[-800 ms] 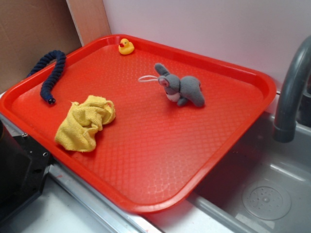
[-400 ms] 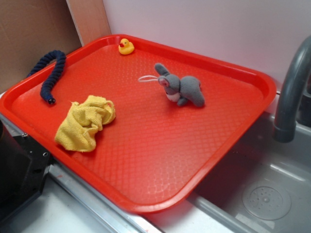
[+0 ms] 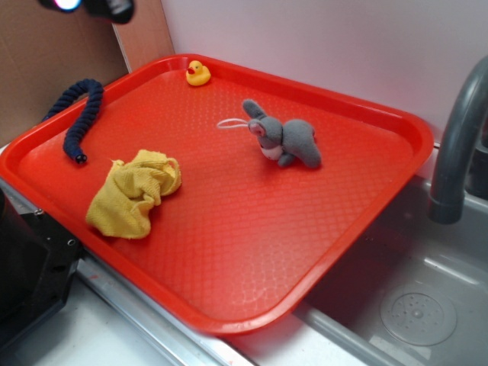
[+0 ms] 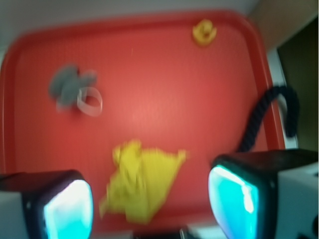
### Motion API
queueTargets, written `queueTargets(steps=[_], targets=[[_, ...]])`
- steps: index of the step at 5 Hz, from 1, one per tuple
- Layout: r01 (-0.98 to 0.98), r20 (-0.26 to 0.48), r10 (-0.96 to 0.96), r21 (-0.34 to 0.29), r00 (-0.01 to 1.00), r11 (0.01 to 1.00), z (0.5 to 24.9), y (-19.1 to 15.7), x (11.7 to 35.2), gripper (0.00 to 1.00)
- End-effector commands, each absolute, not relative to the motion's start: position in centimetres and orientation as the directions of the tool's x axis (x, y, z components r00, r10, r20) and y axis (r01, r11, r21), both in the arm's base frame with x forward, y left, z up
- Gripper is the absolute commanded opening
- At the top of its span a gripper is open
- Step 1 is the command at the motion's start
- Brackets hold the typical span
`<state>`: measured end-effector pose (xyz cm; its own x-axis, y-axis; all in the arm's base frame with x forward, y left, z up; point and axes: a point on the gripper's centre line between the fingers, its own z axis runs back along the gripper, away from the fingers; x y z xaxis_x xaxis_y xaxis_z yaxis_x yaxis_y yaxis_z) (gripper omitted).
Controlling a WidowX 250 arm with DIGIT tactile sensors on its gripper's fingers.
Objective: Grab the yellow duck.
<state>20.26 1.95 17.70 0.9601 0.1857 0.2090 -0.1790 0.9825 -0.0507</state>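
The gripper (image 4: 149,199) has just entered at upper left, jaws wide open and empty, well apart from the duck (image 3: 197,73) at the tray's (image 3: 396,122) far corner.

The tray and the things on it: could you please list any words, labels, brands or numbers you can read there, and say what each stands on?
None: no readable text appears in either view.
The red tray, yellow duck, grey plush rabbit, yellow cloth and dark blue rope show no print.
The wrist view is too blurred to reveal small marks.
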Motion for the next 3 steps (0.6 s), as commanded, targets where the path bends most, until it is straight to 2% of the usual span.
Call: queueTargets(steps=[1,2,3], targets=[[-0.293,0.285,0.297,-0.055,0.912,0.954,16.6,5.6,21.8,1.0],[-0.293,0.285,0.297,-0.055,0.912,0.954,16.6,5.6,21.8,1.0],[-0.43,0.26,0.418,-0.015,0.87,0.903,13.6,7.8,24.0,1.0]])
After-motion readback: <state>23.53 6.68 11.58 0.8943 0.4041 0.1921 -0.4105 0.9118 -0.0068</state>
